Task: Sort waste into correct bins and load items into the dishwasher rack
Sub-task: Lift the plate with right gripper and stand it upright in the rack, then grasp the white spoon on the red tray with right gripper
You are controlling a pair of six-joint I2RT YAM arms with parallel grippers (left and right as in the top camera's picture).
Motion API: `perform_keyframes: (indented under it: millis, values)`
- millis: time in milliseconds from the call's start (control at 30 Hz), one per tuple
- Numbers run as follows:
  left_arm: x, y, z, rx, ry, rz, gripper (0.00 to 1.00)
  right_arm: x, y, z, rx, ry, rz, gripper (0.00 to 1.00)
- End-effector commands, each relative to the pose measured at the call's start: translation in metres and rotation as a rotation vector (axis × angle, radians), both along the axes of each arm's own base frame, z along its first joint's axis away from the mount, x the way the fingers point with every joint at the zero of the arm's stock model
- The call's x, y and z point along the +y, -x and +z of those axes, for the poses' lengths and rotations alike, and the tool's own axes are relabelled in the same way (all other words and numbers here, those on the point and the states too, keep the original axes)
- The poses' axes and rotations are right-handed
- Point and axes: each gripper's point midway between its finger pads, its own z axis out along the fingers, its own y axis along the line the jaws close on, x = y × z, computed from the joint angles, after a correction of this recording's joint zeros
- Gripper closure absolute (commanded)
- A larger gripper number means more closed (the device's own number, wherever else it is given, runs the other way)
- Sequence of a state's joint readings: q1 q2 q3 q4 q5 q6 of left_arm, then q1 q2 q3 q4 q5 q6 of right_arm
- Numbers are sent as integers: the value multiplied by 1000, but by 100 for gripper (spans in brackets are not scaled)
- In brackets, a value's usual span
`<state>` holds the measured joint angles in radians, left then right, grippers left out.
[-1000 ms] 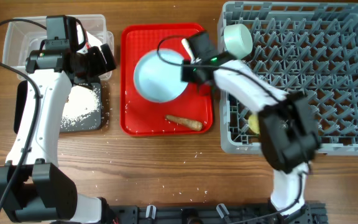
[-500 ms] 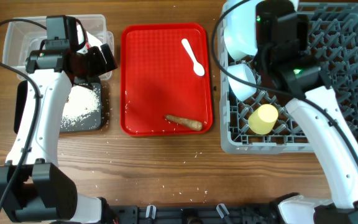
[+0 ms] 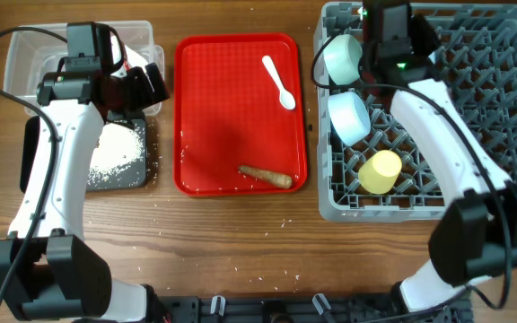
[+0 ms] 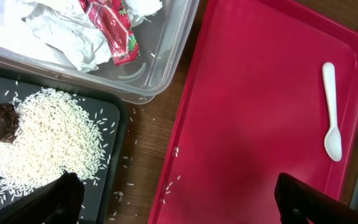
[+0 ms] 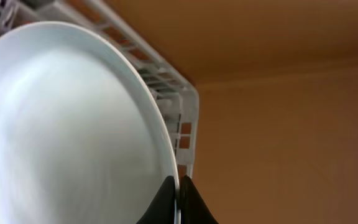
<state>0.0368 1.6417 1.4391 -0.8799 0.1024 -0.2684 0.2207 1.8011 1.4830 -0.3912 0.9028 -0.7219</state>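
Fingers of my right gripper [image 5: 178,200] pinch the plate [image 5: 73,137] rim beside the rack [image 5: 184,132] wall; my left gripper [image 4: 176,202] hangs spread wide beside the red tray [image 4: 260,93].

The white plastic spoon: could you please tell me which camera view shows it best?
The left wrist view: the white plastic spoon lies large and unobstructed on the red tray. The overhead view shows it whole but small, in the tray's far right part. The right wrist view misses it entirely.
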Motion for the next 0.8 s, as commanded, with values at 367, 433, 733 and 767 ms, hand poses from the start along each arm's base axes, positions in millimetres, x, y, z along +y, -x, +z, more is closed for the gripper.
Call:
perform_keyframes:
  millis: [367, 433, 733, 767]
  values:
    - [1, 2, 2, -3, 13, 6, 0, 25, -11, 19, -102, -165, 97, 0]
    - [1, 2, 2, -3, 13, 6, 0, 36, -6, 31, -129, -258, 153, 0]
    - [1, 2, 2, -3, 13, 6, 0, 206, 53, 74, -6, -1426, 588, 0]
    - [1, 2, 2, -3, 13, 6, 0, 213, 48, 73, -11, -1462, 587, 0]
